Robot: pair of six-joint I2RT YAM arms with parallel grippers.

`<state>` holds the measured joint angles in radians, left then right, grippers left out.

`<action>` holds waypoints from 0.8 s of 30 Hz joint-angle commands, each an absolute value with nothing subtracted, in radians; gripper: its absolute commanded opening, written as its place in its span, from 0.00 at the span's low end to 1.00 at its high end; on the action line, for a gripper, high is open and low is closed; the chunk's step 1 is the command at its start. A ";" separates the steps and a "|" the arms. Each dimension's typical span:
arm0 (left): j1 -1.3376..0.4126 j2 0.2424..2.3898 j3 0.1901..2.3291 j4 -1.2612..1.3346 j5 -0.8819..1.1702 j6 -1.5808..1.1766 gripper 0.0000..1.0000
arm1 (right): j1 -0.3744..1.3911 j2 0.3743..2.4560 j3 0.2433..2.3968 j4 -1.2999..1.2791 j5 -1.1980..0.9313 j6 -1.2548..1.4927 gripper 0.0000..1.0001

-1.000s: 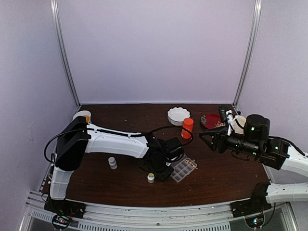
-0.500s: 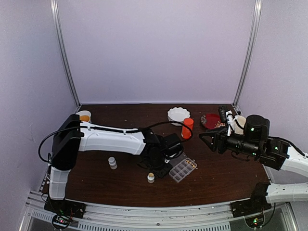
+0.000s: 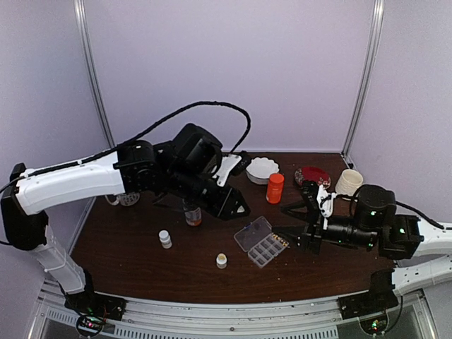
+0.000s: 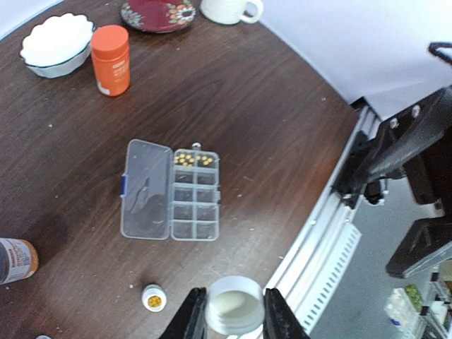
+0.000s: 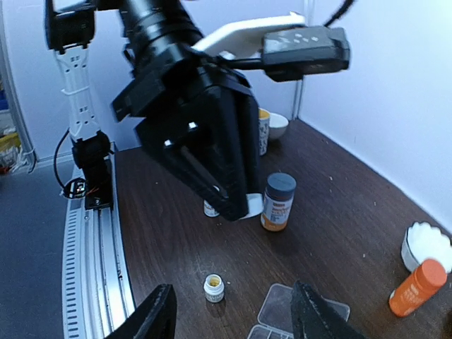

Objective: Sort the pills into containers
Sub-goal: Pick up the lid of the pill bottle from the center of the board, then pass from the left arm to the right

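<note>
White cap (image 4: 234,305) in the left claw (image 4: 233,314) is right at the bottom edge! Labelled bottle (image 4: 14,260) clipped at left. Pills (image 4: 192,159) too tiny to count. Pill box (image 5: 282,308) cut off below.

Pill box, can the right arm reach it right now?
Probably yes. The open right hand hangs just beside the opened pill box, with nothing between them. The left hand, gripping a small white cap, is raised above the table behind the box, clear of that path.

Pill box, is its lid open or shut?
Open. The pill box has its clear lid flipped flat beside the cells; pills sit in the end cells.
</note>
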<state>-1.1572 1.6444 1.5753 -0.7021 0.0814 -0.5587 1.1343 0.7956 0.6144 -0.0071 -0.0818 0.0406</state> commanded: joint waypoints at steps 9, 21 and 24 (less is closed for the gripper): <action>-1.089 1.424 1.265 -0.121 0.648 -0.906 0.27 | 1.328 0.876 0.673 0.263 0.107 -0.513 0.54; -1.089 1.376 1.192 0.039 0.699 -0.997 0.27 | 1.363 0.969 0.727 0.331 0.156 -0.547 0.52; -1.090 1.381 1.188 0.049 0.703 -1.003 0.27 | 1.364 0.971 0.728 0.331 0.146 -0.535 0.50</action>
<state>-1.0946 1.3975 1.2007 -0.0334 0.6754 -0.9798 1.3575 0.9745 0.7010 0.2897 0.1314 -0.5426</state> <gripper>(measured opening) 0.277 0.514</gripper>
